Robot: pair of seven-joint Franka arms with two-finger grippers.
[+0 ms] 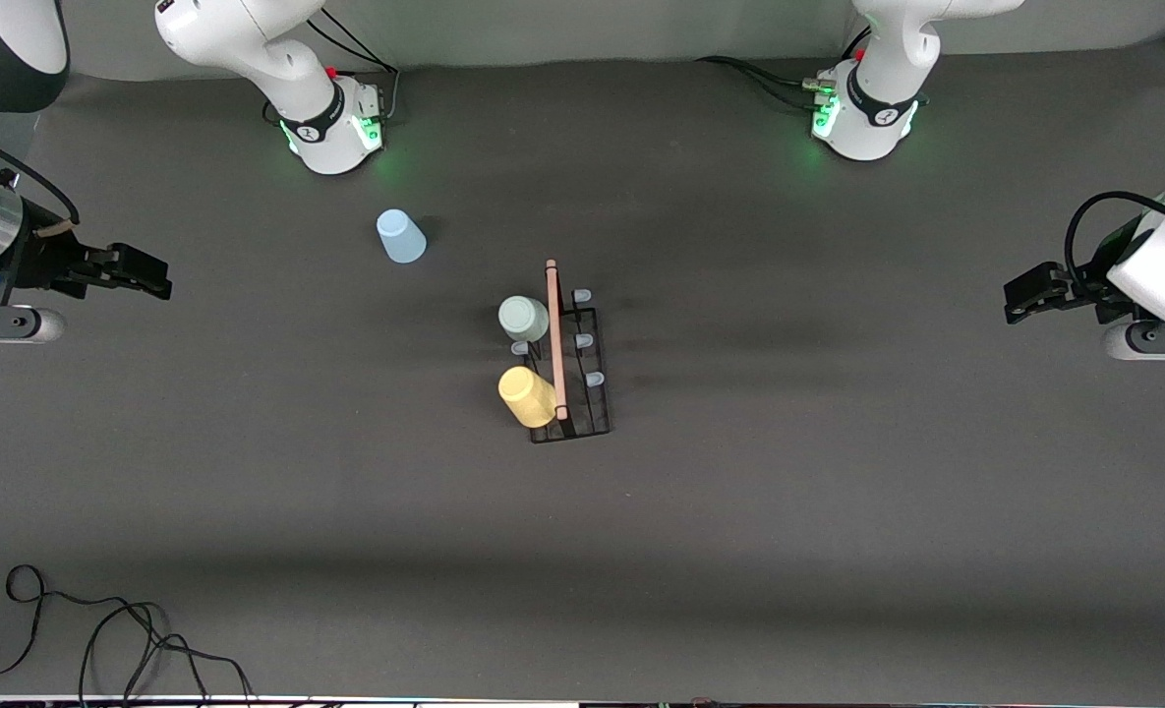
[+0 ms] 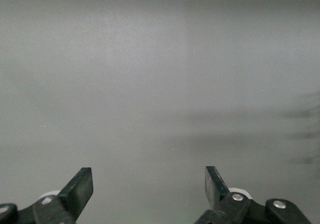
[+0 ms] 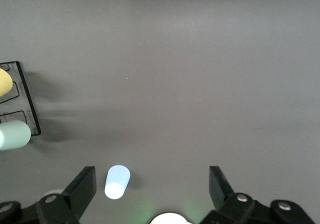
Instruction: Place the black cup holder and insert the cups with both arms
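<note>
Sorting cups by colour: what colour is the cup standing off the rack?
Light blue cup; the front view shows it best.

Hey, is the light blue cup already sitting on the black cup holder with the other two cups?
No, the light blue cup stands alone on the table, apart from the black cup holder and toward the right arm's base.
</note>
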